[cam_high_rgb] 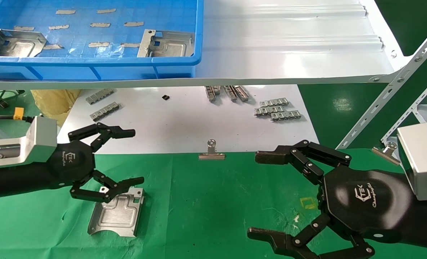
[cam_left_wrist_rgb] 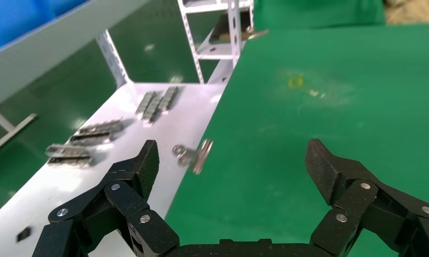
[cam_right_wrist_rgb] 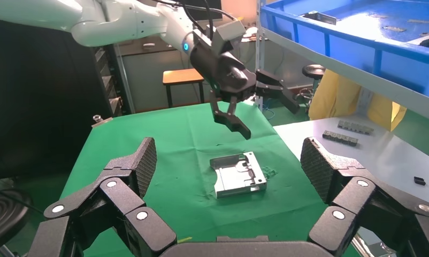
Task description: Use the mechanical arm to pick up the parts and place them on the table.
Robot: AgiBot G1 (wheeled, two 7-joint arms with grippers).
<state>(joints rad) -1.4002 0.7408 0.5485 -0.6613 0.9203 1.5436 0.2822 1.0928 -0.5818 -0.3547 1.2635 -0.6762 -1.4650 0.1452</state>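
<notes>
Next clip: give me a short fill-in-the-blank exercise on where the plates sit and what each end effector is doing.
1. One silver plate lies flat on the ____ cloth of the table.
2. The blue bin on the shelf holds ____ more plates.
3. The left end effector hangs above the lying plate with its fingers ____.
4. The right end effector holds ____.

Missing words: green; two; open; nothing

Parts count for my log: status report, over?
Left gripper open above one part lying on the table. Right gripper open, empty. Two parts in blue bin.
</notes>
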